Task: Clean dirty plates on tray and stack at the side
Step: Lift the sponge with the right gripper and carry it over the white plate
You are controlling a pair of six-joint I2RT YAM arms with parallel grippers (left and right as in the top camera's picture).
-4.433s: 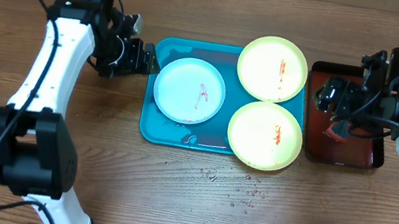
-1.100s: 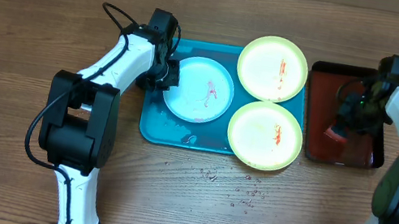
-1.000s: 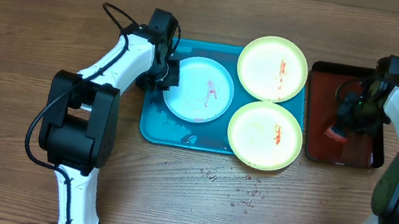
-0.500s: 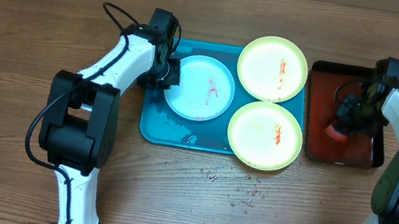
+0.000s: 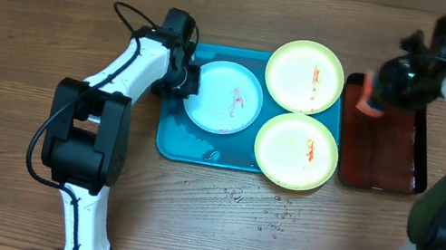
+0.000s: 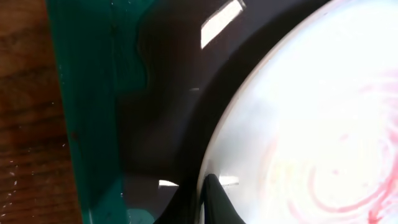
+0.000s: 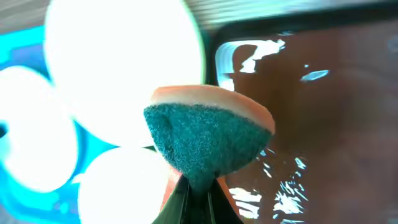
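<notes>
The turquoise tray (image 5: 167,138) holds three plates. A whitish plate (image 5: 225,98) with red smears lies at its left, and two yellow-green plates (image 5: 304,76) (image 5: 295,151) with red streaks at its right. My left gripper (image 5: 186,82) is shut on the whitish plate's left rim; in the left wrist view its dark fingertips (image 6: 211,196) pinch that rim (image 6: 214,149). My right gripper (image 5: 383,89) hovers over the dark red tray's far-left corner, shut on an orange sponge (image 5: 369,99). The sponge's green scouring face (image 7: 208,140) fills the right wrist view above the gripper (image 7: 198,183).
The dark red tray (image 5: 393,150) with a black rim sits right of the turquoise tray, its wet bottom (image 7: 323,124) shining. Small drops or crumbs (image 5: 261,213) dot the wood in front of the tray. A puddle (image 5: 213,154) lies in the tray's front part.
My right gripper closed on the sponge in the red tray, lifted it and carried it toward the tray's far-left corner. My left gripper came down and closed on the whitish plate's rim; the yellow-green plates stayed put.
</notes>
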